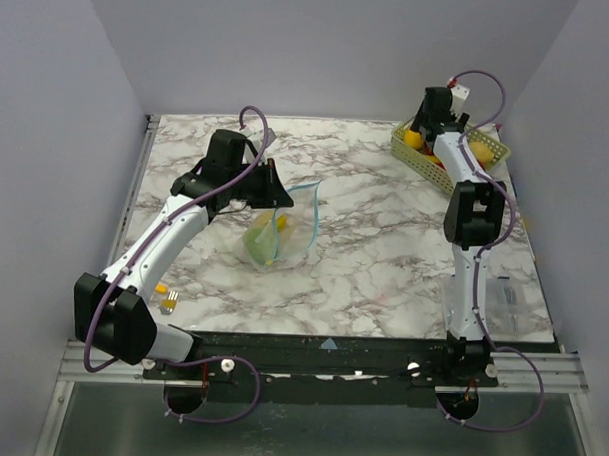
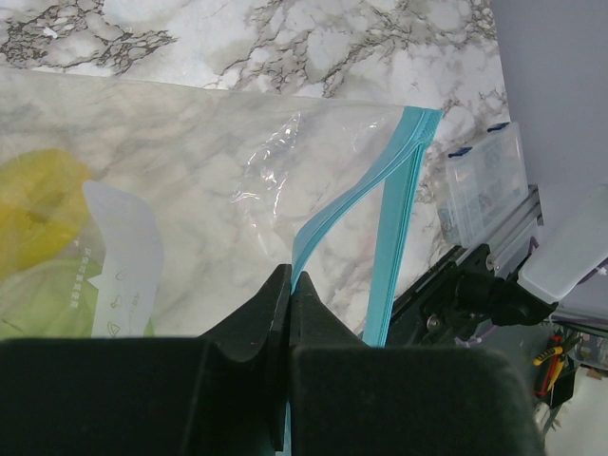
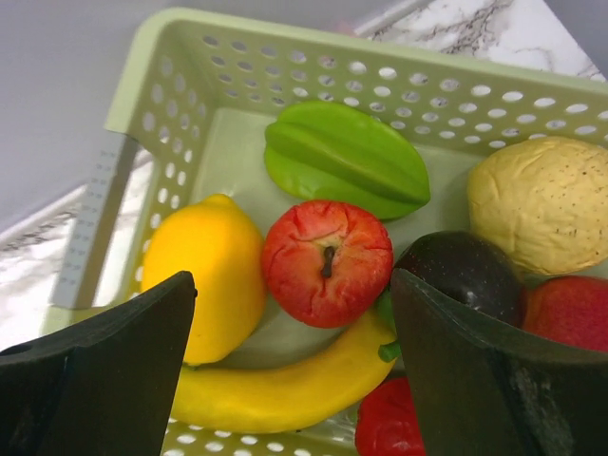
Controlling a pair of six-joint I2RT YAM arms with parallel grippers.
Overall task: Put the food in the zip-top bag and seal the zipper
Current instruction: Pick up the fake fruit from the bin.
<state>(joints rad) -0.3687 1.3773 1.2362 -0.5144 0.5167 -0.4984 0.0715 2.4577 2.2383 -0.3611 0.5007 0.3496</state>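
The clear zip-top bag (image 1: pixel 280 227) lies mid-table with yellow-green food (image 2: pixel 38 247) inside. My left gripper (image 2: pixel 290 285) is shut on one side of its teal zipper strip (image 2: pixel 328 223); the other side (image 2: pixel 397 228) hangs free, so the mouth gapes. My right gripper (image 3: pixel 294 313) is open over the pale green basket (image 3: pixel 180 85), its fingers either side of a red apple (image 3: pixel 326 261). Around the apple lie a lemon (image 3: pixel 204 271), a banana (image 3: pixel 285 385), a green starfruit (image 3: pixel 347 160), a tan potato-like piece (image 3: pixel 546 204), a dark avocado-like piece (image 3: pixel 465 271) and red pieces (image 3: pixel 389 427).
The basket (image 1: pixel 407 147) stands at the back right corner. A stiff clear plastic box (image 1: pixel 512 300) lies at the right front edge, also in the left wrist view (image 2: pixel 484 185). Small yellow bits (image 1: pixel 165 295) lie at the left front. Grey walls enclose the table.
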